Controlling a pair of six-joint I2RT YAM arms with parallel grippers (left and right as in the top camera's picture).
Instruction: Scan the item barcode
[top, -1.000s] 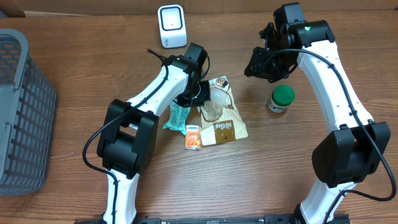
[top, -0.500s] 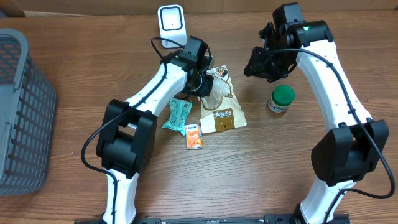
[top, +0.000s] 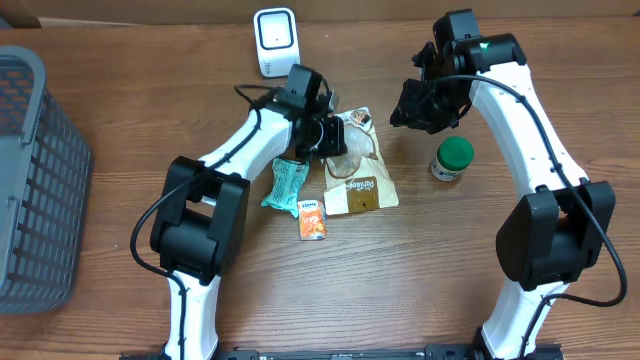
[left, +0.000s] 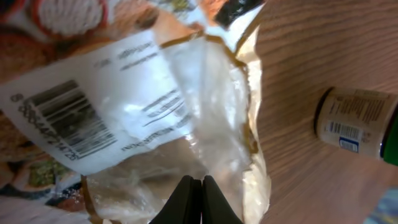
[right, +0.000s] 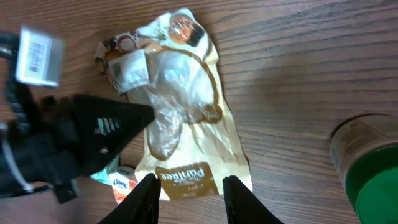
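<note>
snack bag (top: 360, 185) shifted toward scanner (top: 275, 40); left claw (left: 198, 186) pinching it, barcode label (left: 62, 118) showing; right claw (right: 189, 183) spread.

table (top: 450, 280): wood grain, pretty matt | snack bag (top: 362, 190): crinkly glossy plastic, clear window | jar (top: 451, 159): shiny green plastic lid, paper label | basket (top: 35, 180): dull grey plastic mesh | scanner (top: 275, 40): smooth white plastic

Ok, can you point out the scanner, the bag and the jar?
scanner (top: 275, 40): overhead view, on its white front face.
bag (top: 365, 190): overhead view, on the brown printed lower end.
jar (top: 456, 152): overhead view, on its green lid.
</note>
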